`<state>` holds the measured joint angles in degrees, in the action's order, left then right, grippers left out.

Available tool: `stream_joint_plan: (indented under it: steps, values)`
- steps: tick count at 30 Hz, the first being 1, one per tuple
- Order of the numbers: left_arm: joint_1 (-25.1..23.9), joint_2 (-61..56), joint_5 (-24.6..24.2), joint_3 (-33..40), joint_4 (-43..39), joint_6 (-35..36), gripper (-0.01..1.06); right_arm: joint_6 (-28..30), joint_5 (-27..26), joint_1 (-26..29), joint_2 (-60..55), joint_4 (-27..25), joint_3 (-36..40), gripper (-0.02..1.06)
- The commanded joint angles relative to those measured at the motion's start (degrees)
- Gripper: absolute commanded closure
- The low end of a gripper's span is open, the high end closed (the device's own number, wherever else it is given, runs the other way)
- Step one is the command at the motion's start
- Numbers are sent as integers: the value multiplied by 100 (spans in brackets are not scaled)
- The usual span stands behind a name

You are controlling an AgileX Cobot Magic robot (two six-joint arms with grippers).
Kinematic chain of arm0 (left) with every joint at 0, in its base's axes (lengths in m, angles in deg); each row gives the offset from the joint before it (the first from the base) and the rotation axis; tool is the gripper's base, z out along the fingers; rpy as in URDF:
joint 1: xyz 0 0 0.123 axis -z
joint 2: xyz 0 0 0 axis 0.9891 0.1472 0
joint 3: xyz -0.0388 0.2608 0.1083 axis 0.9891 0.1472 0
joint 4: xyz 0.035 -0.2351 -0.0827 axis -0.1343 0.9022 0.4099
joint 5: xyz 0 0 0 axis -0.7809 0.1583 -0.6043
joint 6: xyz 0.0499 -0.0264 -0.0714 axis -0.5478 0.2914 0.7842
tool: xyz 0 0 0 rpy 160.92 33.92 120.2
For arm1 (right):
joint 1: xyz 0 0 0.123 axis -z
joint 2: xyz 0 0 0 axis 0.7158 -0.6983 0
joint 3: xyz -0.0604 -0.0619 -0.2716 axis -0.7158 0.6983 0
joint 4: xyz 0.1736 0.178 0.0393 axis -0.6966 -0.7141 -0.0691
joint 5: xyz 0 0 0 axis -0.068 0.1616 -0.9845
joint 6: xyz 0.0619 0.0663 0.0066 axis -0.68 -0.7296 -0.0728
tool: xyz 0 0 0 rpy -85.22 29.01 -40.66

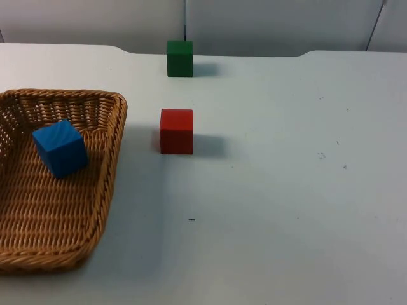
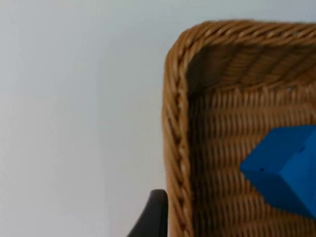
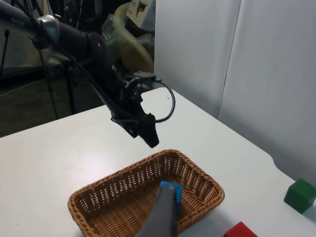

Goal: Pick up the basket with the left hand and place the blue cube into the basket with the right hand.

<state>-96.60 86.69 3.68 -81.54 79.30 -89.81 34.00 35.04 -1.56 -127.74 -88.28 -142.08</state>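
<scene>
A woven wicker basket point(image 1: 117, 127) rests on the white table at the left. The blue cube point(image 1: 60, 147) lies tilted inside it, toward the back. In the left wrist view the basket's corner rim point(image 2: 175, 123) and the blue cube point(image 2: 286, 173) are close by. The right wrist view has my left gripper point(image 3: 150, 139) hanging in the air above the basket point(image 3: 197, 177), apart from its rim. The blue cube point(image 3: 173, 190) sits in the basket there. My right gripper point(image 3: 163, 212) is raised well above the table and holds nothing.
A red cube point(image 1: 176, 131) stands just right of the basket, and a green cube point(image 1: 179, 58) sits behind it near the table's back edge. Both appear in the right wrist view, red cube point(image 3: 240, 231) and green cube point(image 3: 300, 195). The grey partition wall closes the back.
</scene>
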Motion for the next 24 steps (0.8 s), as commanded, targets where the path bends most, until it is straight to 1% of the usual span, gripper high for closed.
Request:
stream_joint_plan:
  steps: [1,4,5,10,11,12,13,14,15,16,17,19,21,22,23,24]
  values:
    - [18,-367,-110,-39,214,43,23,65,-62,-15,21,35,23,27]
    - [18,-1025,-162,-39,421,43,23,139,-107,-15,21,35,23,27]
    - [18,-1025,-162,-39,421,43,23,139,-107,-15,21,35,23,27]
    - [96,-2212,-421,-39,771,43,23,274,-257,-15,21,70,23,27]
    - [96,-2212,-421,-39,771,43,23,274,-257,-15,21,70,23,27]
    - [173,-2429,-433,-39,786,43,23,274,-271,-15,21,146,23,27]
    - [373,-2835,-433,-39,786,43,23,259,-271,-15,21,181,23,27]
    - [452,-2964,-433,-39,786,43,23,259,-271,-15,21,221,23,27]
    - [681,-3317,-433,-39,720,43,23,245,-271,-15,21,263,23,27]
    - [681,-3317,-433,-39,720,43,23,245,-271,-15,21,263,23,27]
    - [861,-3565,-433,-39,629,69,23,245,-271,-15,21,278,23,27]
    - [1215,-4035,-433,-39,122,385,23,245,-271,-15,21,278,23,27]
    - [1458,-4432,-448,-31,-747,1061,23,245,-271,-15,21,278,23,27]
    - [1458,-4432,-448,-31,-747,1061,23,245,-271,-15,21,278,23,27]
    - [1547,-4648,-477,-13,-1093,1433,23,245,-271,-15,21,278,23,27]
    - [1575,-4831,-480,56,-1383,1642,23,245,-271,-15,21,291,23,27]
